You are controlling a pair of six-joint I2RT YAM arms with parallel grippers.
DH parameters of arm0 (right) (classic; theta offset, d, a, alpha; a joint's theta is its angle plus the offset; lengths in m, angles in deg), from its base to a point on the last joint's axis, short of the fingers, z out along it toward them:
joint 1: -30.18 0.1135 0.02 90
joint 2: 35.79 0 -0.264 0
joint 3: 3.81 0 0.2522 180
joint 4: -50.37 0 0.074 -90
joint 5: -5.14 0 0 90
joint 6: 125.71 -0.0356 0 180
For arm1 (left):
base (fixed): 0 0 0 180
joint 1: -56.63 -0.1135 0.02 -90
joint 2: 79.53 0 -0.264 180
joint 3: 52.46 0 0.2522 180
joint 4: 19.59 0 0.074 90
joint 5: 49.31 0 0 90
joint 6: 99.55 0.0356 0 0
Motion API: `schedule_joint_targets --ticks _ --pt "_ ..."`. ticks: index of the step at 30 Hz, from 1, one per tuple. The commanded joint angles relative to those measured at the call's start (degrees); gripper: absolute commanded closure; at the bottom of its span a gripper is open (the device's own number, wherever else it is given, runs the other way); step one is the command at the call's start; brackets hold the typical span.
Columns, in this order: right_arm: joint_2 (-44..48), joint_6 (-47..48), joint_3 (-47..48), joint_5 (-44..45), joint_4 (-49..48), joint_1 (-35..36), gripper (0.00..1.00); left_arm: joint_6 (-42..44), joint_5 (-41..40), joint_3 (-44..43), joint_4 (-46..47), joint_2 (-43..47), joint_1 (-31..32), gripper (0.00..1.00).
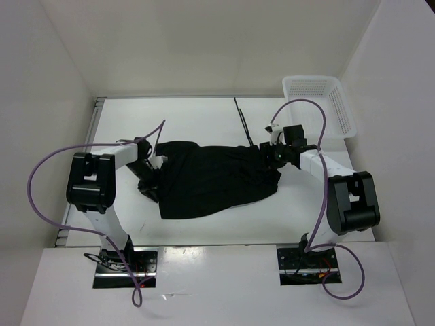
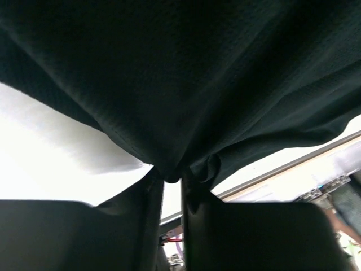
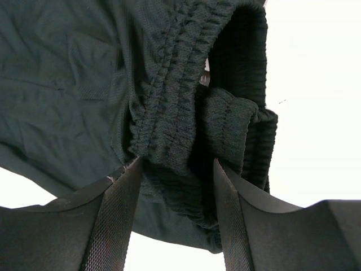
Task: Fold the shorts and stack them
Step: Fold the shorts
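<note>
The black shorts [image 1: 211,180] are lying spread out in the middle of the white table [image 1: 204,119], between the two arms. Their long axis is running left to right across the table, with the right end sitting slightly farther from the arm bases. The elastic waistband [image 3: 169,113] is pointing toward the robot's right and the leg end toward its left. A thin drawstring [image 1: 242,122] is trailing away from the waistband toward the far edge. The left gripper [image 1: 151,170] is gripping the left end. In its wrist view the jaws are standing close together, with a small pinch of black fabric narrowing into the gap between them. The cloth is draping up and away above the jaws. The right gripper [image 1: 275,155] is open at the opposite end, its fingers [image 3: 115,220] standing partly apart with a thick bunch of gathered waistband filling the space between them. Taking one end in each gripper is probably meant to keep the garment stretched along its length, so that one end can be carried over the other for a fold. A white lattice basket [image 1: 319,92] is standing at the far right corner, well apart from the shorts.
</note>
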Motion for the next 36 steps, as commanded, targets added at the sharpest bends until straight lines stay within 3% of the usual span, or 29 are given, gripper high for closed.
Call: schedule_joint_targets --ticks 1,5,18,20,29,33,36 --pt "-0.28 0.33 0.68 1.26 -4.17 0.39 0.41 0.16 0.03 -0.86 0.54 -1.59 -0.26 0.78" --pt "-0.81 2.44 0.68 0.2 -4.7 0.39 0.45 0.16 0.55 -2.17 0.54 -1.59 -0.26 0.88" --pt "-1.95 6.75 5.16 -3.49 -5.93 2.67 0.48 0.16 -3.92 -6.84 -3.15 2.53 -0.26 0.91" --pt "-2.47 6.75 5.16 -3.49 -5.93 3.9 0.53 0.16 -3.92 -6.84 -3.68 2.54 -0.26 0.91" --pt "-2.48 6.31 0.69 0.2 -7.86 5.57 1.0 0.16 -4.45 -6.84 -3.68 2.54 -0.26 0.83" --pt "-1.96 8.94 4.01 -0.85 -5.15 5.57 1.0 0.16 -5.67 -6.84 -3.68 3.06 -0.26 0.9" --pt "-3.26 10.17 11.56 -1.9 -3.39 1.38 1.0 0.16 -8.05 -11.3 -6.03 4.21 -0.78 0.92"
